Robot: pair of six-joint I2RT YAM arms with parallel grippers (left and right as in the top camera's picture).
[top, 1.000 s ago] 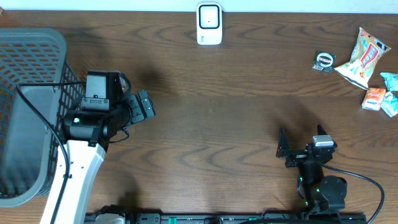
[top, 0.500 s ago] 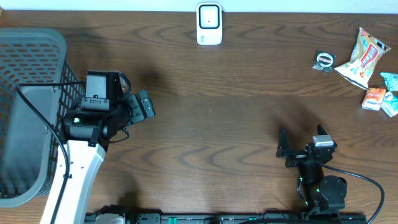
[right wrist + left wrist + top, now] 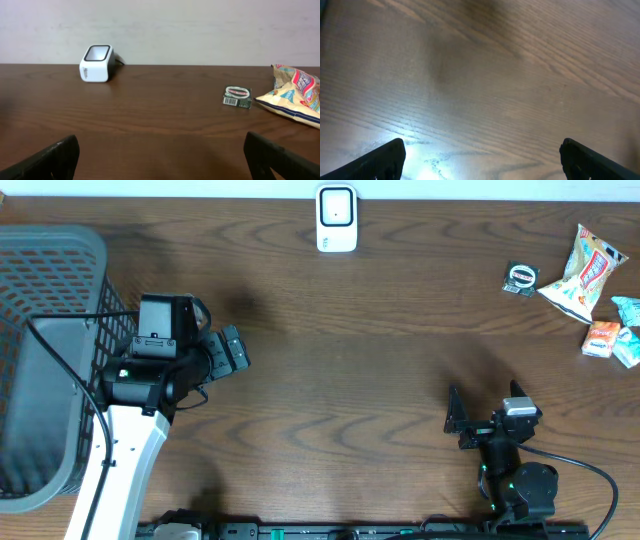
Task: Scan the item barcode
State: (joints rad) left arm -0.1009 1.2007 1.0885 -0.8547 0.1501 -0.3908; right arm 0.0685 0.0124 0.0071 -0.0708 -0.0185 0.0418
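The white barcode scanner point(image 3: 336, 218) stands at the table's far edge and shows in the right wrist view too, as a scanner point(image 3: 96, 63) at far left. Items lie at the far right: a small dark green packet point(image 3: 521, 277) with a barcode on its front point(image 3: 237, 96), a snack bag point(image 3: 582, 272) point(image 3: 295, 97), and small orange point(image 3: 601, 338) and teal point(image 3: 628, 330) packets. My left gripper point(image 3: 235, 350) point(image 3: 482, 157) is open over bare wood beside the basket. My right gripper point(image 3: 485, 405) point(image 3: 162, 157) is open and empty near the front edge, facing the scanner and the items.
A grey mesh basket point(image 3: 50, 260) fills the left end of the table, with the left arm's cable draped over its rim. The table's front edge runs just behind the right arm's base point(image 3: 520, 485).
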